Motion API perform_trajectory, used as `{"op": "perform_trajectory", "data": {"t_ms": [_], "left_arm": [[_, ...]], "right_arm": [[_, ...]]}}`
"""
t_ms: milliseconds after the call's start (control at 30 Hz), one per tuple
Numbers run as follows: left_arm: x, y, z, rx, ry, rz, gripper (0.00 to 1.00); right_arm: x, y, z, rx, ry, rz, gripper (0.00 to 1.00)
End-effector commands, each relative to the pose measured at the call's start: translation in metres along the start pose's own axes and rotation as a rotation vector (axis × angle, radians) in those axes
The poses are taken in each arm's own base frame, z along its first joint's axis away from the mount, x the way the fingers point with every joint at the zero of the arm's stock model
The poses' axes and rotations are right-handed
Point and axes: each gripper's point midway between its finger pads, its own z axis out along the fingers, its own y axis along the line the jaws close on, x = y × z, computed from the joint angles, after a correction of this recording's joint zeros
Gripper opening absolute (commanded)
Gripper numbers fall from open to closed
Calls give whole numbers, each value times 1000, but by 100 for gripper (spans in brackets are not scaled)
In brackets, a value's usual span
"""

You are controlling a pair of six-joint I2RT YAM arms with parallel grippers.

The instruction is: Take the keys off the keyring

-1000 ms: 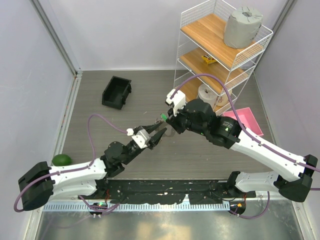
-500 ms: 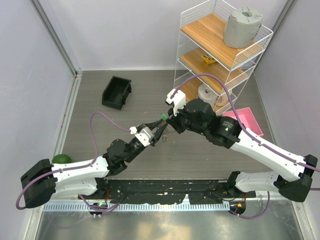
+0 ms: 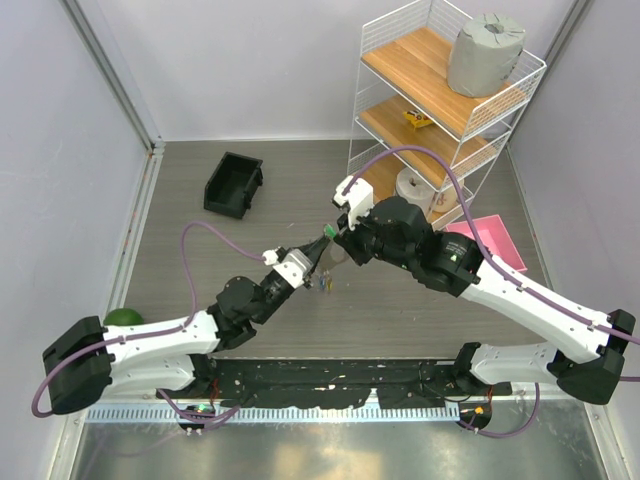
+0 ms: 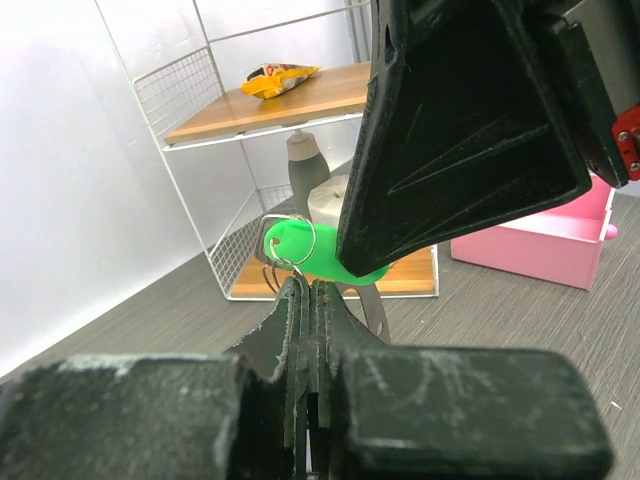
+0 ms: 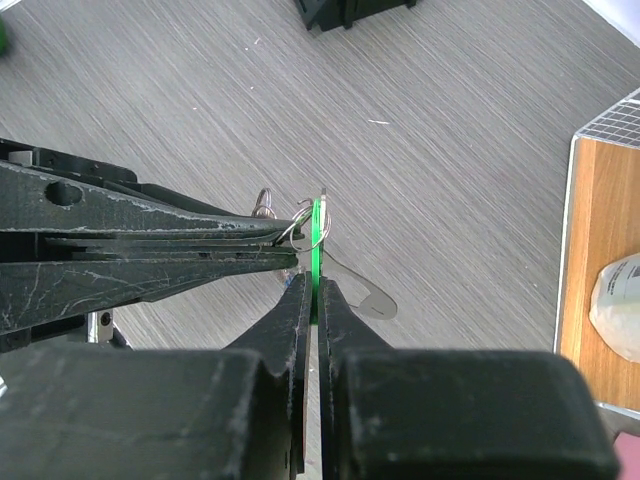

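In the top view the two arms meet over the middle of the grey table; the left gripper and right gripper are tip to tip, with the green key between them, held up off the surface; a small dangling bunch hangs just below the left fingers (too small to tell key from chain); a black bin lies well apart at the far left, a wire shelf stands at the far right with a pink tray beside it. In the left wrist view the left gripper's fingers are pressed together, pinching the thin wire of the keyring where it passes through the hole in the green head; the right gripper's finger covers the other end of that head. In the right wrist view the right gripper's fingers are squeezed flat on the green head, seen edge-on; the left gripper's fingers reach in from the left, their tips clamped on the wire loops touching it.
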Motion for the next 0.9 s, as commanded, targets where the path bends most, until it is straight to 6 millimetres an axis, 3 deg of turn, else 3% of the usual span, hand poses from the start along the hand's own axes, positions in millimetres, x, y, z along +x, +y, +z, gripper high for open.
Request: {"op": "perform_trajectory", "data": {"t_ms": [0,333,633,867], "left_arm": [[-25,17,5,-70,-42,-8,0],[-35,3,-8,34,-112,-1,0],[-38,12,-14,-2,-117,6,0],[-46,13,-16,-1,-149,3,0]], "right_arm": [[-29,2,-11,-3,-86,20,5],[-16,-19,-4,130,-1,29,5],[-9,-19,0,140,25,52,5],[-1,-5,5,65,52,53,5]]}}
